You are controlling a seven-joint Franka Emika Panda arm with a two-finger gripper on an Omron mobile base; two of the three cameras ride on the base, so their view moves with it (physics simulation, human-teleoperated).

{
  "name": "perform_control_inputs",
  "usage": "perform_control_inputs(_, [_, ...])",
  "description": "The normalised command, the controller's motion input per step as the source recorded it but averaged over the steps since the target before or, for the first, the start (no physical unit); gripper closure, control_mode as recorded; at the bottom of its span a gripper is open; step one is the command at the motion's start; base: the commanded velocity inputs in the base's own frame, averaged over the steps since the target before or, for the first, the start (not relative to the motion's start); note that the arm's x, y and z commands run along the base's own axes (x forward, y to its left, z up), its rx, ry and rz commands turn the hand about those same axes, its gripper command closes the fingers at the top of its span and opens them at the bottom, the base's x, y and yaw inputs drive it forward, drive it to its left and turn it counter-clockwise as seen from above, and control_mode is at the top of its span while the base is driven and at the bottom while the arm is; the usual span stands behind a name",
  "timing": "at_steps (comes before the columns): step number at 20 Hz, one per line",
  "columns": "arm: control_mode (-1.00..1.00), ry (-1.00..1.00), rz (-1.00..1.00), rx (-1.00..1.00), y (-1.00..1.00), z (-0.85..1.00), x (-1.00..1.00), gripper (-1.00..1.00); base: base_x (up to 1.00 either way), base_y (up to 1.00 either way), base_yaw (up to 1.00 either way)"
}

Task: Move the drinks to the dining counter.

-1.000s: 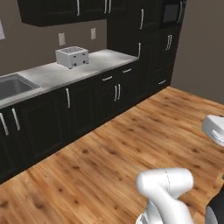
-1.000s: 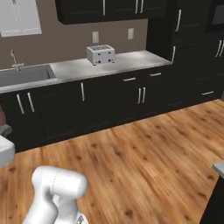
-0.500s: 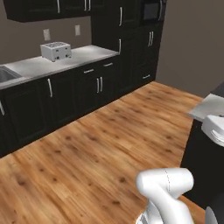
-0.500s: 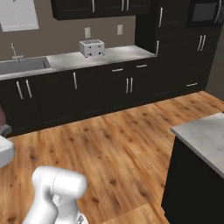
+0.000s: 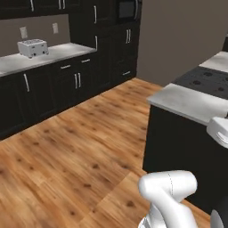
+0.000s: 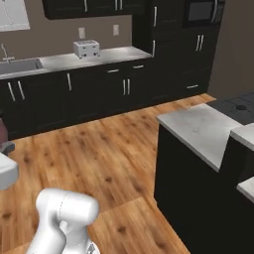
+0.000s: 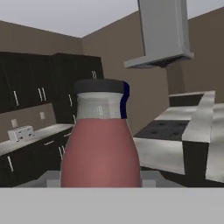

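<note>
End effector clamped on purple-red bottle (image 7: 100,144) with dark cap, held upright, white toaster (image 5: 32,47) on far tabletop (image 5: 58,53)

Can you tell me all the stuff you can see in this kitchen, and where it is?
Bottle: one, purple-red with a dark cap, close up in the hand view, held in the shut tool.
Toaster: one, white, on the far marble worktop.
Sink: one, grey, set in the worktop left of the toaster.
Cabinets: a row, black with silver handles, under the worktop.
Counter: one, grey-veined marble on a dark base, near right.
Cooktop: one, black, on that counter.
Range hood: one, grey, above it.
Floor: wooden, brown.
Robot arm: one, white, bottom edge.
</note>
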Motion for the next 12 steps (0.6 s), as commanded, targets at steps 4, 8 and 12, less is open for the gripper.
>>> perform_control_inputs(4, [1.0, 0.0, 0.0, 0.0, 0.0, 0.0, 0.0, 1.0, -0.99, -1.0, -0.11])
perform_control_inputs(8, [1.0, 0.0, 0.0, 0.0, 0.0, 0.0, 0.0, 1.0, -0.84, -1.0, -0.05])
perform_control_inputs(12, [1.0, 0.0, 0.0, 0.0, 0.0, 0.0, 0.0, 1.0, -0.54, -1.0, 0.0])
